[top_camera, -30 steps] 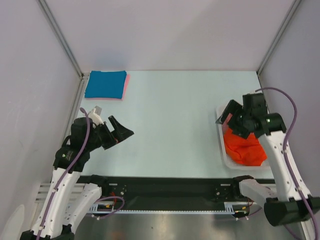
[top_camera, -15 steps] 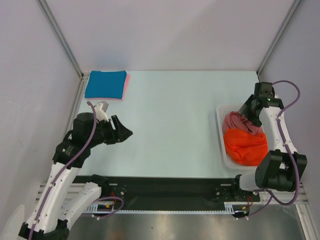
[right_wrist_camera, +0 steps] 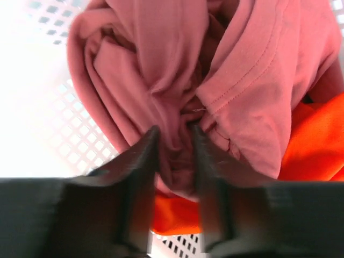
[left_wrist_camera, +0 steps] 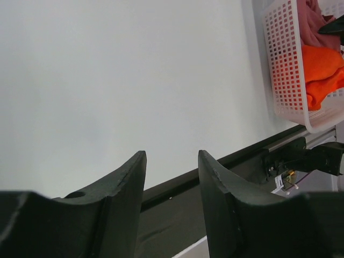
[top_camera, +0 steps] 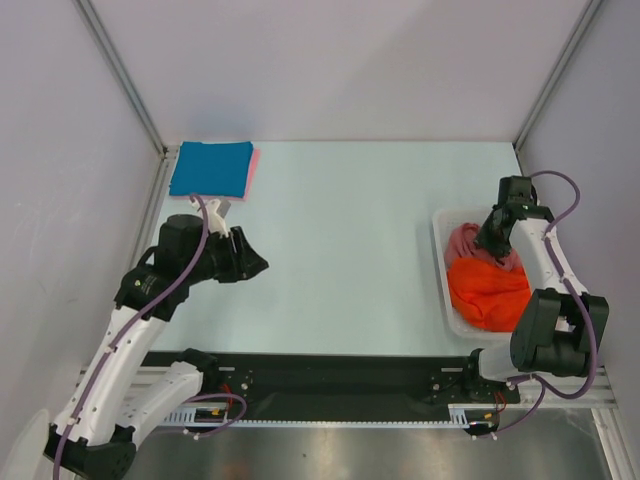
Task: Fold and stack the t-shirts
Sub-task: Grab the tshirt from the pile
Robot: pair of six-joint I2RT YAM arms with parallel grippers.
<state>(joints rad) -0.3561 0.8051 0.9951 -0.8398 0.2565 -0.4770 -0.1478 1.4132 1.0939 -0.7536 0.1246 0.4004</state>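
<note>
A crumpled salmon-red t-shirt (top_camera: 463, 243) (right_wrist_camera: 161, 54) lies at the far end of the white lattice basket (top_camera: 440, 270), with a bright orange-red t-shirt (top_camera: 490, 290) (right_wrist_camera: 317, 145) bunched in front of it. My right gripper (top_camera: 490, 238) (right_wrist_camera: 174, 131) reaches down into the basket, and its jaws pinch a fold of the salmon-red cloth. A folded teal-blue t-shirt (top_camera: 211, 168) rests at the far left corner on a light pink one (top_camera: 253, 172), of which only the edge shows. My left gripper (top_camera: 255, 265) (left_wrist_camera: 171, 156) hovers over the left of the table, jaws partly apart with nothing between them.
In the left wrist view the basket (left_wrist_camera: 285, 64) stands at the far right of the table with the orange-red cloth (left_wrist_camera: 322, 70) inside. The black front rail (top_camera: 330, 375) runs along the near edge. Grey walls close in the table on three sides.
My right gripper has gone down into the basket and closed on the salmon-red t-shirt. The left gripper's jaws have narrowed and its arm has shifted slightly farther back.
</note>
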